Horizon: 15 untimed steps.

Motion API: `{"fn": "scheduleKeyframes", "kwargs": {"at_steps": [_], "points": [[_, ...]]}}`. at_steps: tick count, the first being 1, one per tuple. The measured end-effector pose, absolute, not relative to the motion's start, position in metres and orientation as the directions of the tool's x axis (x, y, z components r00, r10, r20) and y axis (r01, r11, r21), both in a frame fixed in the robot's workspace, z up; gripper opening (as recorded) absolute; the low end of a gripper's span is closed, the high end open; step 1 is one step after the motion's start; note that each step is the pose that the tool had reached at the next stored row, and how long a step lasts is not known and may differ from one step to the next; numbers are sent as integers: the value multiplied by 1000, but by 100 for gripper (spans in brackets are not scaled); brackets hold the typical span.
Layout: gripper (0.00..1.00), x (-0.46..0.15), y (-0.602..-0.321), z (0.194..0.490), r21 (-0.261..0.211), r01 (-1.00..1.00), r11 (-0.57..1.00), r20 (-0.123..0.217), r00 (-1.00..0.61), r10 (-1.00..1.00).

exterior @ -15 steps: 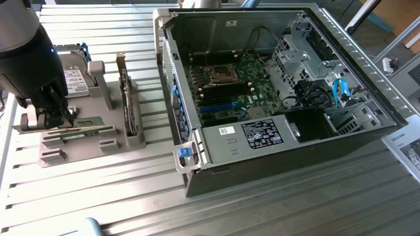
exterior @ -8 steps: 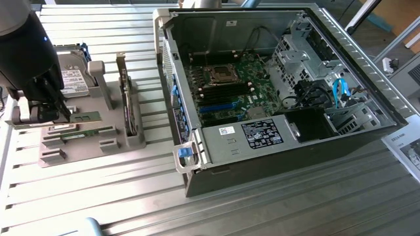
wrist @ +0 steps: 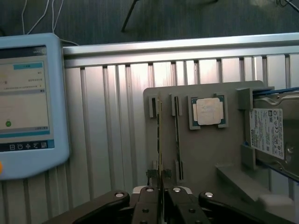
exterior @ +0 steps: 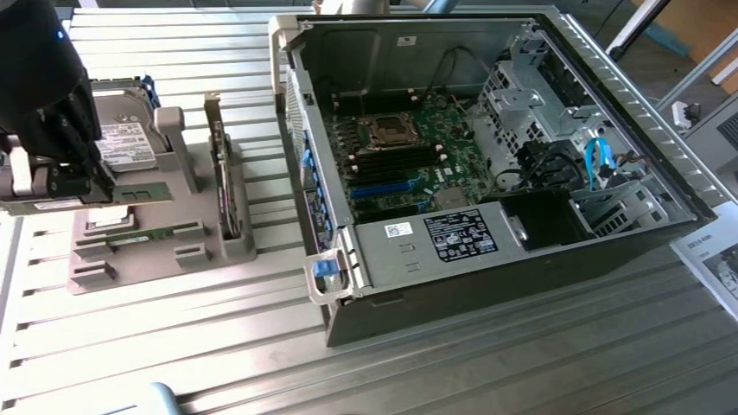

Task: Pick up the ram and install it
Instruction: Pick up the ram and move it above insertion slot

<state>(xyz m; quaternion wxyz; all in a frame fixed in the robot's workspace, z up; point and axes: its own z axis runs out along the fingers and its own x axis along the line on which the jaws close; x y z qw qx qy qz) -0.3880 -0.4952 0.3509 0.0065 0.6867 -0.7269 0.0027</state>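
The ram (exterior: 136,194) is a long green stick held level just above the grey parts holder (exterior: 162,259) at the exterior view's left. My gripper (exterior: 79,183) is shut on it near its middle. In the wrist view the ram (wrist: 160,140) shows edge-on as a thin line running out from between my black fingers (wrist: 148,207), over the holder's slots. The open computer case (exterior: 461,156) lies to the exterior view's right, its motherboard (exterior: 398,156) exposed with the dark memory slots beside the processor socket.
A second green stick (exterior: 150,233) lies in the holder, a silver hard drive (exterior: 121,134) stands at its back, and an upright card (exterior: 225,173) stands on its case side. The holder also carries a processor chip (wrist: 208,112). A pale blue tablet (wrist: 28,102) lies on the slatted table.
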Motion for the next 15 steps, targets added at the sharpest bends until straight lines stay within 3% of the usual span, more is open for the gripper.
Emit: {"fn": "scheduleKeyframes", "kwargs": {"at_steps": [15], "points": [[14, -388, -495, 373, 5, -998, 57, 13, -57, -998]]}}
